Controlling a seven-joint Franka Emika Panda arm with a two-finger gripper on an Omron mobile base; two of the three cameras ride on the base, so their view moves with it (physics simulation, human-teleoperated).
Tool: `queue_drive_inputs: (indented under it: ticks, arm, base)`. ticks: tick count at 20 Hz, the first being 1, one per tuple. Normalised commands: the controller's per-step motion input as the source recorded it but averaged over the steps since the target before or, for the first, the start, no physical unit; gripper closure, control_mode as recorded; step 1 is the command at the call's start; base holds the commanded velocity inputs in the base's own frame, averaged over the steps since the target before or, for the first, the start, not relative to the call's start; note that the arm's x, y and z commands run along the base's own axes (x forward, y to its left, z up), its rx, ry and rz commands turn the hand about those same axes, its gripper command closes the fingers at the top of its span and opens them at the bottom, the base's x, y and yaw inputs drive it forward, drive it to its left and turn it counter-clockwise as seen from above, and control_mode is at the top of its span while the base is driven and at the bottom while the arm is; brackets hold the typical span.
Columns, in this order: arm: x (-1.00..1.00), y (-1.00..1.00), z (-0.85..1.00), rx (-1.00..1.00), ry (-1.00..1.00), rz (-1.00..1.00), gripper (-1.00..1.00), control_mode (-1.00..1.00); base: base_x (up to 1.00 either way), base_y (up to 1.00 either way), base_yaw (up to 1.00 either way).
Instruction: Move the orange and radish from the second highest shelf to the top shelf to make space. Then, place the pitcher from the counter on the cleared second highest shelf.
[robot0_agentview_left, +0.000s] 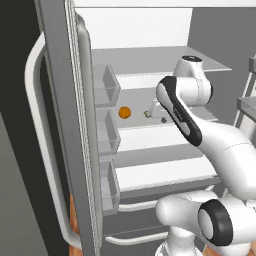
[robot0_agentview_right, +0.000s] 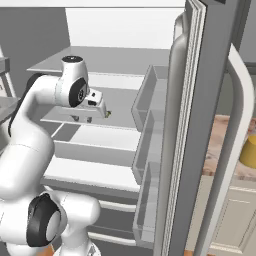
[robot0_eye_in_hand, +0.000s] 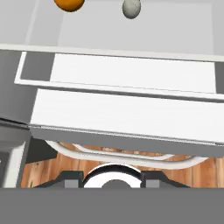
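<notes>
Smooth, matt surfaces inside the fridge
The orange (robot0_agentview_left: 124, 113) looks smooth and evenly bright; the radish (robot0_eye_in_hand: 131, 8) is pale and matt; the second shelf (robot0_agentview_left: 137, 125) is flat grey with a white plastic-like front edge; the floor (robot0_eye_in_hand: 48, 168) shows brown wood grain.

An open fridge door (robot0_agentview_left: 65, 125) with a curved white handle (robot0_agentview_left: 42, 150) fills the left of the left base view, carrying three clear door bins (robot0_agentview_left: 107, 137). Wooden floor (robot0_eye_in_hand: 48, 168) shows along the hand view's bottom.
</notes>
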Motion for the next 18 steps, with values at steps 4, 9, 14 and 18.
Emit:
queue_drive_inputs:
  ticks: [4,9,14,18]
  arm:
    - [0.01,0.08,-0.07,0.0,-0.14,0.0,-1.0,-1.0]
    - [0.07,0.01,-0.48,0.0,-0.25,0.0,-1.0,-1.0]
    - [0.46,-0.03,-0.36,0.0,-0.04,0.0,-1.0,-1.0]
    - [0.54,-0.26,-0.11,0.0,0.0,0.0,-1.0,-1.0]
  base:
    - [0.0,0.0,0.0]
    - [0.0,0.0,0.0]
    - [0.0,0.0,0.0]
    - [0.0,0.0,0.0]
